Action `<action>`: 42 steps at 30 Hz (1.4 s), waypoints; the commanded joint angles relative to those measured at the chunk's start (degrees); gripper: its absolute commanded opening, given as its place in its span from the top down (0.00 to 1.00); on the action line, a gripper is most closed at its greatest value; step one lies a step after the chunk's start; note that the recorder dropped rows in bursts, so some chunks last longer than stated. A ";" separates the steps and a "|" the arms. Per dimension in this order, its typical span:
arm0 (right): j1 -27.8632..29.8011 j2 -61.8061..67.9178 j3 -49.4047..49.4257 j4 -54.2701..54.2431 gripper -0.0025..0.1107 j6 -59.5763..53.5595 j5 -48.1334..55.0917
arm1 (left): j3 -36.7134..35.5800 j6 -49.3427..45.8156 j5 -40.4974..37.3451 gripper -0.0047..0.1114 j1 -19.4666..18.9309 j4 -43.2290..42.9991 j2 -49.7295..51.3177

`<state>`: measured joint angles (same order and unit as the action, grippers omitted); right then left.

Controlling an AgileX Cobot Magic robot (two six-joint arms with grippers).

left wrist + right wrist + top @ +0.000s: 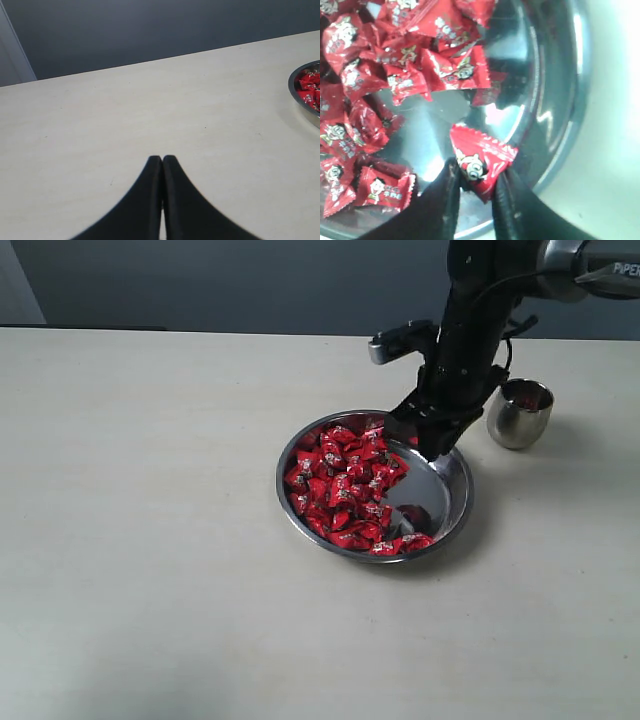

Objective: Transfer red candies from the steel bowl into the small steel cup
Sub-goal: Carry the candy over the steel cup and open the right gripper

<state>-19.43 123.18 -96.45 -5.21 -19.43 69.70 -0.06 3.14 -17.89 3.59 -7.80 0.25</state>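
The right gripper (476,175) is closed down to a narrow gap on a single candy (482,157). Its two dark fingers press the lower part of the shiny red wrapper from either side, while the printed face and crimped ends stick out beyond the tips. In the right wrist view that candy sits apart from the main heap, over a bare, mirror-like patch of the steel bowl (555,95) close to its sloping wall; whether it touches the metal beneath cannot be told. The rest of the red candies (395,60) lie piled across the other part of the dish. In the exterior view the bowl (445,495) sits right of the frame's centre on the pale table (150,540). The candies (345,480) crowd its left half and near rim, and its right half shows bare steel. The black arm comes down from the upper right of the frame, and its gripper (432,448) is over the bowl's upper right part. The small steel cup (520,413) stands upright on the table just beyond the bowl's upper right rim, near it but not touching. The left gripper (162,159) is fully closed, fingertips pressed together, over the table (150,100) and well apart from the bowl, whose rim (291,89) shows in its wrist view.
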 commanded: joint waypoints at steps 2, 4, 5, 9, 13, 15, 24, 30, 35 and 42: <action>0.12 -4.01 -1.00 3.65 0.98 1.55 -4.48 | 0.06 0.32 0.20 0.96 0.60 0.02 -0.25; 0.72 -5.08 -1.00 5.21 0.98 1.91 -6.48 | 0.06 0.32 0.20 0.96 0.60 0.02 -0.25; 1.22 -5.39 -1.00 5.21 0.98 2.47 -7.49 | 0.06 0.32 0.20 0.96 0.60 0.02 -0.25; 6.31 -6.26 -1.00 4.81 0.98 3.05 -9.84 | 0.06 0.32 0.20 0.96 0.60 0.02 -0.25; 11.84 -6.26 -1.00 3.61 0.98 3.05 -11.75 | 0.06 0.32 0.20 0.96 0.60 0.02 -0.25; 14.18 -6.26 -1.00 1.01 0.98 3.05 -13.13 | 0.06 0.32 0.20 0.96 0.60 0.02 -0.25; 18.69 -3.49 -1.00 -1.63 0.98 2.43 -15.39 | 0.06 0.32 0.20 0.96 0.60 0.02 -0.25; 18.82 -2.19 -1.00 -1.55 0.95 2.43 -16.46 | 0.06 0.32 0.20 0.96 0.60 0.02 -0.25; 18.82 -2.19 -1.00 -1.31 0.72 2.43 -15.73 | 0.06 0.32 0.20 0.96 0.60 0.02 -0.25; 18.82 -2.40 -1.00 -1.08 0.72 2.38 -14.25 | 0.06 0.32 0.20 0.96 0.60 0.02 -0.25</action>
<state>-0.96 121.05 -97.19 -5.98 -16.70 54.66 -0.06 3.14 -17.89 3.59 -7.80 0.25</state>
